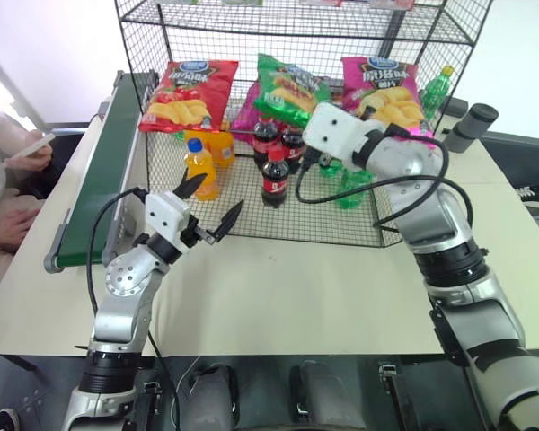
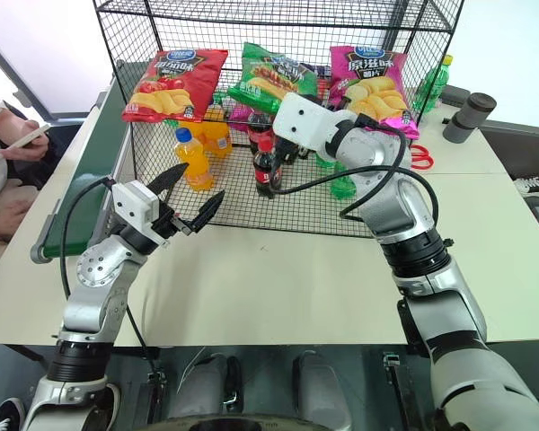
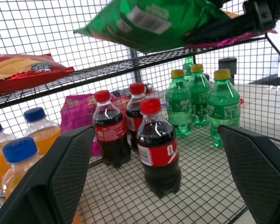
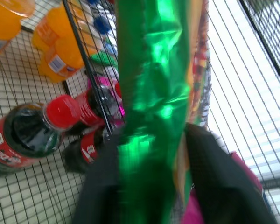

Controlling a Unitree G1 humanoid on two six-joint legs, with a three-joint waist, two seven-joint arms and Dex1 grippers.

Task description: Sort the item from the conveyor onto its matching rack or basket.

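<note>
The right tool [image 4: 151,154] is clenched on the lower edge of the green crisp bag [image 1: 289,88], its two black fingers [image 4: 210,172] pinching the glossy foil. The bag sits at the middle shelf of the black wire rack [image 2: 144,18], between a red bag [image 1: 187,92] and a pink bag [image 1: 384,85], above cola bottles [image 3: 157,144]. The left tool [image 1: 214,214] hangs released, spread wide and empty, in front of the rack over the tabletop [image 1: 287,287]. The conveyor [image 1: 103,171] lies along the rack's left side.
</note>
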